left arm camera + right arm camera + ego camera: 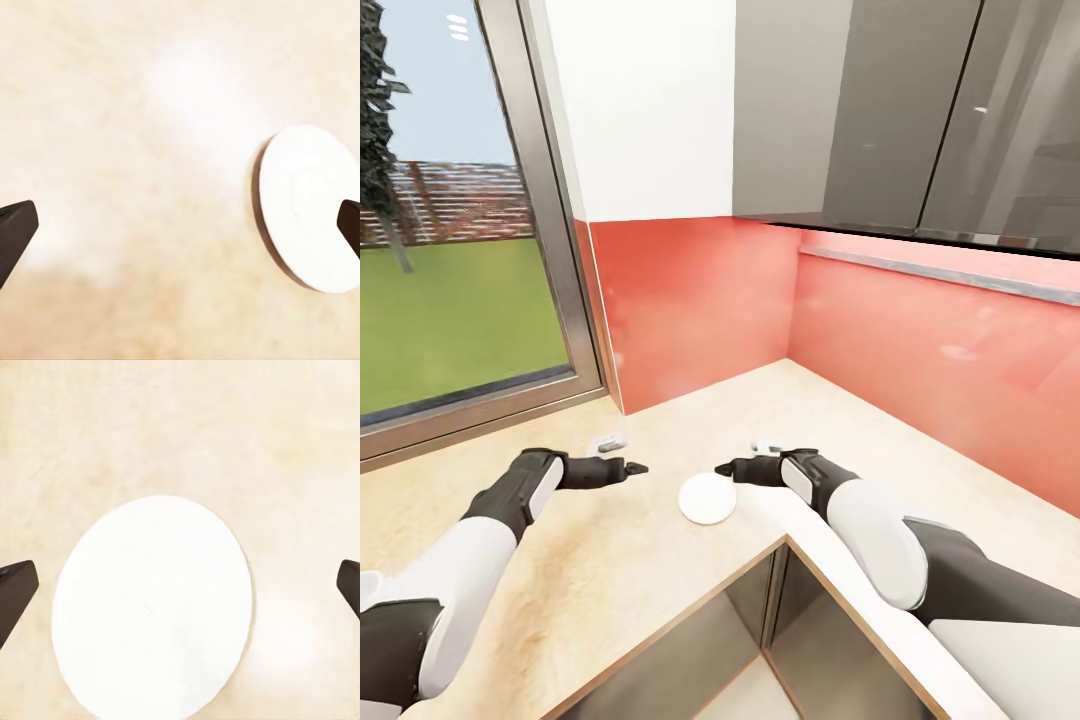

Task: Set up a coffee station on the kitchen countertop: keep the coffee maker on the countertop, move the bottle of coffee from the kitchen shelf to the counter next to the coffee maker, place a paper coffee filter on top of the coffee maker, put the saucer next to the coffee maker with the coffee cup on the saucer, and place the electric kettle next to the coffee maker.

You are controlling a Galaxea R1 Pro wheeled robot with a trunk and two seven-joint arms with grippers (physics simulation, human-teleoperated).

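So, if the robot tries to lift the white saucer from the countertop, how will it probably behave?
The saucer looks thin and flat on the kitchen countertop, so its edge probably gives little to grip. It seems rigid and smooth, so it may slide. The right pincer, open beside it, would likely push it sideways first.

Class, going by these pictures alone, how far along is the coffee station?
Done: the saucer lies flat on the kitchen countertop. In hand: nothing; the left gripper and right gripper hover open beside and over it. Left: no cup on the saucer, and coffee maker, bottle, filter and kettle are not in view.
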